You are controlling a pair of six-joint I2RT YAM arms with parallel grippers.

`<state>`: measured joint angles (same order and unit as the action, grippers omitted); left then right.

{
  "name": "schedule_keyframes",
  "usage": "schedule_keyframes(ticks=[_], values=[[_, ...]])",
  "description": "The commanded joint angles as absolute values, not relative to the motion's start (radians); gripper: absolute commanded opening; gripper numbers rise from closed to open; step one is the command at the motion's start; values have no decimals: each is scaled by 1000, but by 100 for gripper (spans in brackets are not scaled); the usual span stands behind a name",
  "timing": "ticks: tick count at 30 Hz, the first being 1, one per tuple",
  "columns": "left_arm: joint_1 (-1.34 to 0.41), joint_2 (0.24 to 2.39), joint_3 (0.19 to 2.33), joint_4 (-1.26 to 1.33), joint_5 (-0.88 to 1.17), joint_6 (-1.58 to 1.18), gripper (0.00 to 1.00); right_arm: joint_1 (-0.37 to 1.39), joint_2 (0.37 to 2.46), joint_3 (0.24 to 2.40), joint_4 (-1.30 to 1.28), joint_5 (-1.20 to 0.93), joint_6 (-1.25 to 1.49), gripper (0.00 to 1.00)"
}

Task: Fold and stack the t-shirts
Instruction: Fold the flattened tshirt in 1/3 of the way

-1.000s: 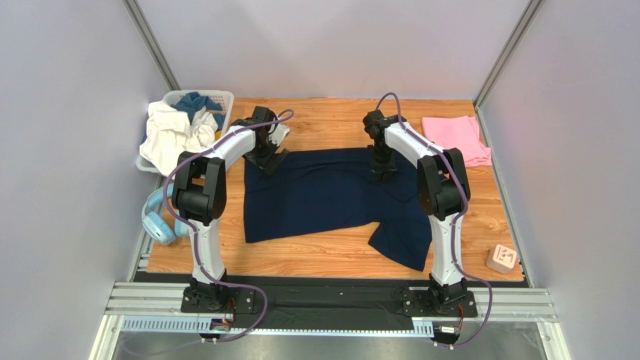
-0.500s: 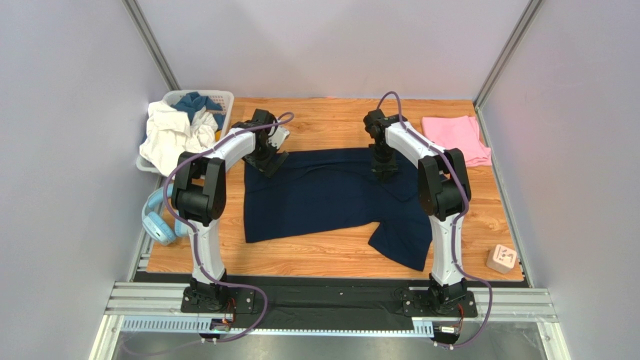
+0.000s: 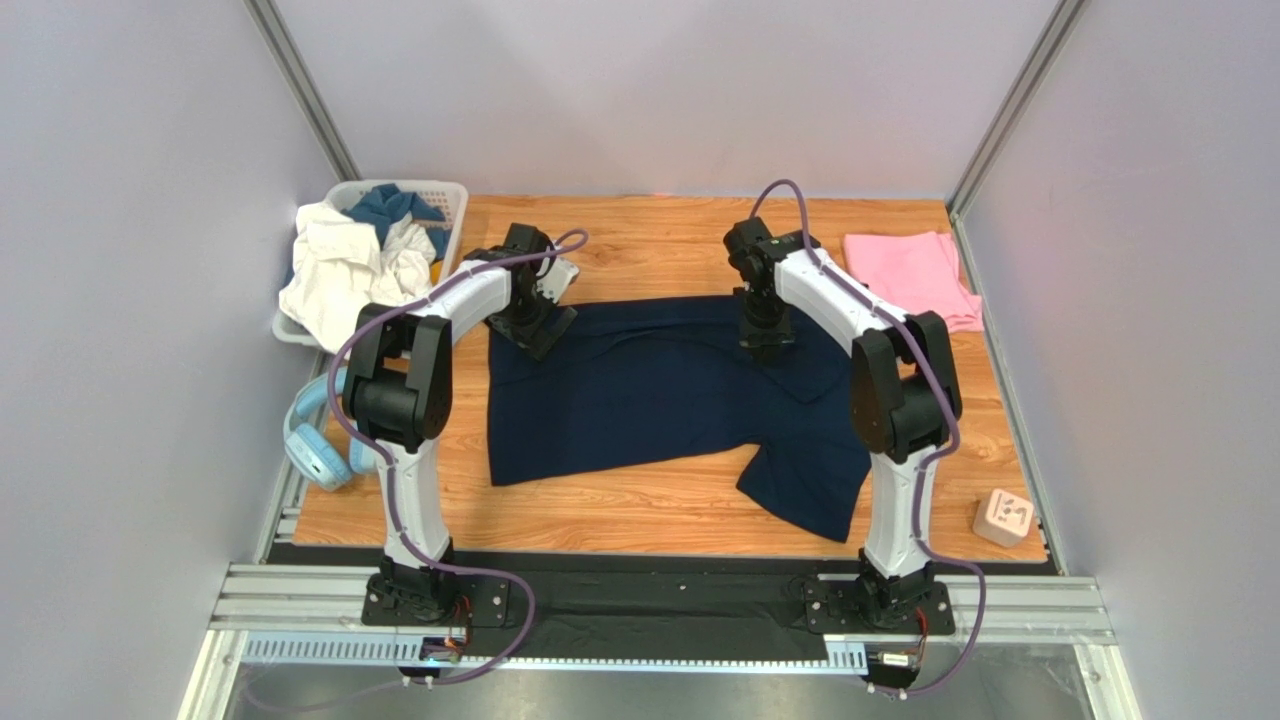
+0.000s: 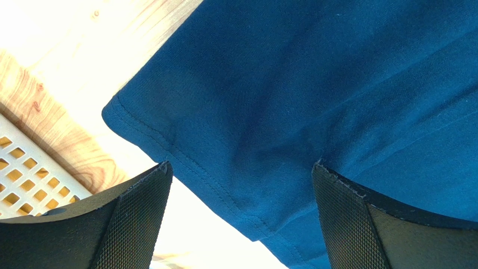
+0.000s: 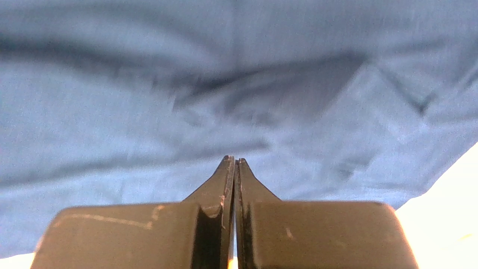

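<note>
Two shirts: navy t-shirt (image 3: 661, 383) lies spread on the table (image 3: 646, 507), pink t-shirt (image 3: 909, 278) sits folded far right. Navy cloth is likely soft, limp and light; take it by the hem corners. Left gripper (image 4: 240, 168) gapes astride its far-left corner. Right gripper (image 5: 234, 162) is clenched at the far hem; pinch unclear.

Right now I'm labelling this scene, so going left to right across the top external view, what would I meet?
white laundry basket → navy t-shirt → pink t-shirt → wooden block. The light-blue headphones overlap the basket's span, so they are left out.
</note>
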<state>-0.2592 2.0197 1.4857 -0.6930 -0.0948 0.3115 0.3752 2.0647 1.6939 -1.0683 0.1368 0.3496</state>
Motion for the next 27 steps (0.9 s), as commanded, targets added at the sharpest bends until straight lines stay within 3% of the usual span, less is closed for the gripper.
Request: schedule_keyframes(ticks=[1, 8, 9, 12, 13, 27], values=[[-258, 1973, 1480, -669, -87, 299, 99, 422, 1916, 1593, -1033, 127, 387, 0], [-258, 1970, 1473, -666, -89, 302, 100, 443, 1859, 1468, -983, 145, 400, 1], [-258, 1970, 1474, -667, -89, 302, 99, 443, 1870, 1474, -985, 159, 400, 17], [-258, 1965, 1476, -672, -89, 301, 99, 442, 1930, 1526, -992, 199, 384, 43], [-258, 1960, 1474, -672, -89, 301, 100, 440, 1945, 1540, -996, 212, 380, 46], [-258, 1954, 1459, -669, -89, 307, 99, 414, 2091, 1697, -1006, 241, 348, 40]])
